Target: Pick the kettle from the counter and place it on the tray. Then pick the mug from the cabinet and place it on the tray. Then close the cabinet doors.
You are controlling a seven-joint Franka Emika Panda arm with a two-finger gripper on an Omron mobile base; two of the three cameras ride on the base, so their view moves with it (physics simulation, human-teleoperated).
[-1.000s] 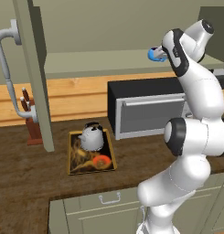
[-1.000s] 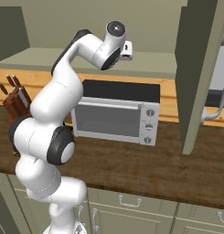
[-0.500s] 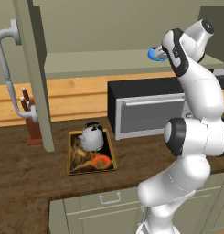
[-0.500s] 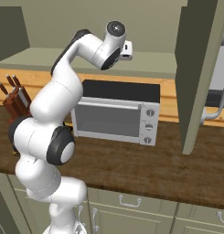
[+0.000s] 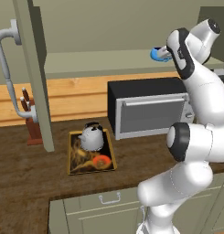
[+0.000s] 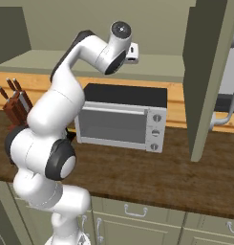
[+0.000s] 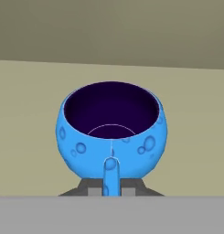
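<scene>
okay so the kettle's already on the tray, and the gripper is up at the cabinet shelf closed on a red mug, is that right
Not quite: the mug is bright blue, not red, as the hand view shows. The rest stands: the kettle sits on the tray, and the gripper is shut on the mug's handle at the cabinet shelf.

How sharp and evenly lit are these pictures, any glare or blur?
Hand view: the mug is crisp, flatly lit, its inside dark, no glare. Left base view: soft, even light, with a faint shadow beside the kettle on the tray. Right base view: sharp, with the open cabinet door in shade.
</scene>
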